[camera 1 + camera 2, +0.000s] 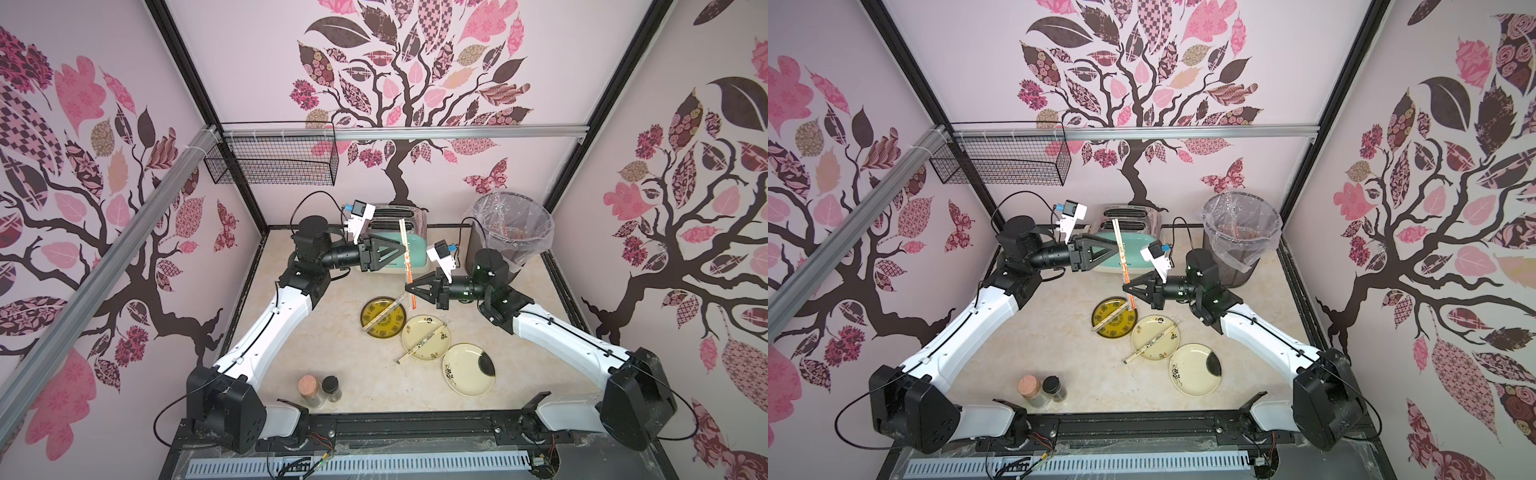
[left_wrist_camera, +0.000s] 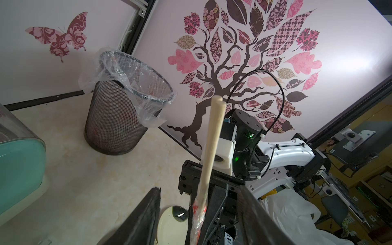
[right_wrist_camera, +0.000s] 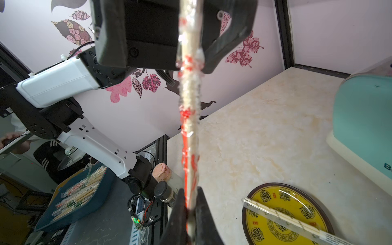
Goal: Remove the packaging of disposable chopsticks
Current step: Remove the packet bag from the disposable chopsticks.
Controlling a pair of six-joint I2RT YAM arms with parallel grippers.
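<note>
The right end effector point(image 3: 191, 210) is clamped tight on the red-printed packaging point(image 3: 189, 118), which sits bunched on the lower half of one pair of disposable chopsticks point(image 2: 213, 135) (their bare tan ends stick out above). The pair stands nearly upright in the air, just in front of the teal toaster point(image 1: 419, 251) near the counter's point(image 1: 332, 361) far edge. The left end effector point(image 2: 198, 187) stands parted around the sticks, its fingers clear of them.

Beige table point(image 1: 340, 345) — 3 plates point(image 1: 468, 370), 2 jars point(image 1: 309, 392), toaster point(image 1: 417, 249), bin point(image 1: 473, 243).
</note>
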